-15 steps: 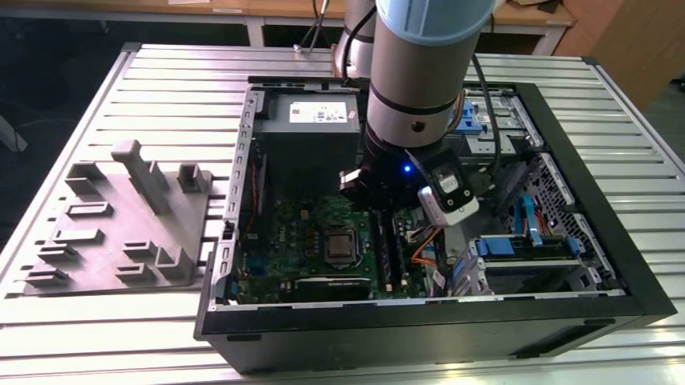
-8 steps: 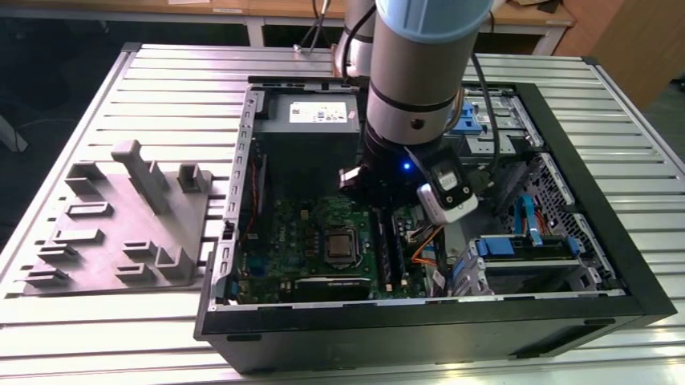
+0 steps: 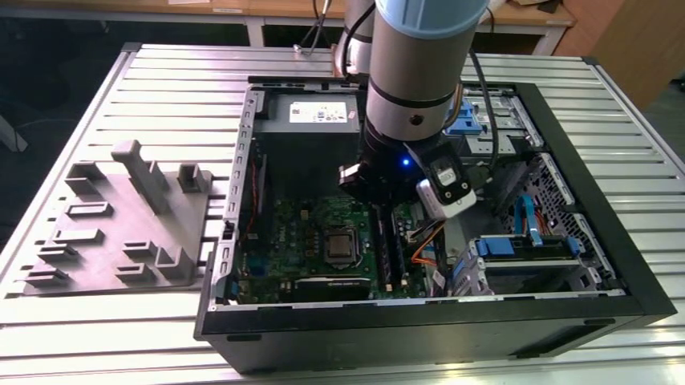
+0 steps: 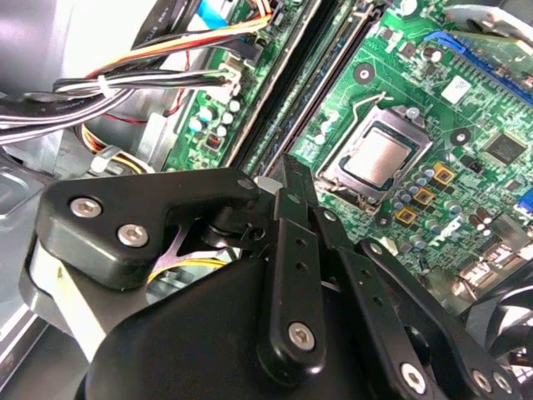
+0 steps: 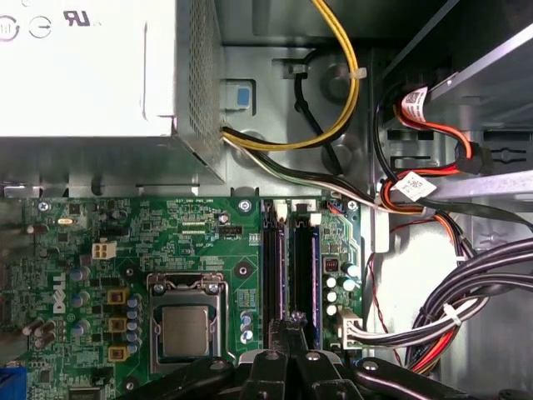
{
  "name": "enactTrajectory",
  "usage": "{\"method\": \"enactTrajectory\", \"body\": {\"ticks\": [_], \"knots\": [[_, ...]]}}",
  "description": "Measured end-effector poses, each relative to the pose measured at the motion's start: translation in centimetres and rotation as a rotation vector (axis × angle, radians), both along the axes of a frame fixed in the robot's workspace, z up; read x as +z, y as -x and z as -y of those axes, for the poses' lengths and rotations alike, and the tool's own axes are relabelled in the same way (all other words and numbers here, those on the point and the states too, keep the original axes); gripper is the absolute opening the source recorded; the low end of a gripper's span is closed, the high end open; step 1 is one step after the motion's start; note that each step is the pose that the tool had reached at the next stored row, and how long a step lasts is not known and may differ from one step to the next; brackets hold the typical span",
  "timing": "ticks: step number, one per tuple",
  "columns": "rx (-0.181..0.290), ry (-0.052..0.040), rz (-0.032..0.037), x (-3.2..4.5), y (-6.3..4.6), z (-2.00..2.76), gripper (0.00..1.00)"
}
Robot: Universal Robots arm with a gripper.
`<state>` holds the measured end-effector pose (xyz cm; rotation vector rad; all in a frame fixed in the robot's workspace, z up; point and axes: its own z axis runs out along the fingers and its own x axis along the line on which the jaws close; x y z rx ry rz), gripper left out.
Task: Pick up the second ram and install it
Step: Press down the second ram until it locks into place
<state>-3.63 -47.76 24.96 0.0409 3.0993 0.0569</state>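
Reaching arm: the arm (image 3: pixel 412 96) goes down into the open case (image 3: pixel 601 188), over the green board (image 3: pixel 310 233).
Hand: in both wrist views the hand (image 5: pixel 293 321) (image 4: pixel 287 171) is narrow, with its two black fingers pressed close together. Nothing shows between them.
Ram: a long thin dark stick (image 5: pixel 301 267) stands on its edge in a slot on the board (image 5: pixel 208 242). It is in the slot farther from the socket.
Hand and ram: the fingertips are right over one end of the two slots. I cannot tell if they touch the ram.
Slots: two long black slots lie side by side, just beside the socket.
Socket: a square metal socket (image 5: pixel 185 325) (image 4: pixel 379 158) (image 3: pixel 340 245) sits on the board, with a shiny plate in the middle.
Power box: a grey metal box (image 5: pixel 83 67) (image 3: pixel 310 112) sits in the case past the end of the slots.
Wires: yellow wires (image 5: pixel 354 92) and black ones run from the power box, past the slots.
Table: the case lies on a ribbed metal table (image 3: pixel 172 88).
Tray: a grey tray (image 3: pixel 118 224) with bumps lies on the table, on the exterior view's left of the case.
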Motion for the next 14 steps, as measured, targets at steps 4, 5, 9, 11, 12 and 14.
{"method": "enactTrajectory", "body": {"ticks": [4,5,9,11,12,14], "knots": [[0.000,0.0000,0.0000,0.00,0.0,-0.08,0.10],[0.000,0.0001,0.0000,0.00,0.0,-0.14,0.10],[0.001,-0.0003,-0.0001,-0.04,-0.2,-0.77,0.10],[0.001,-0.0003,0.0000,-0.08,-0.6,-0.88,0.10],[0.001,-0.0003,-0.0001,-0.10,-0.6,-0.96,0.10],[0.001,-0.0003,0.0001,-0.16,-0.6,-1.22,0.10]]}}
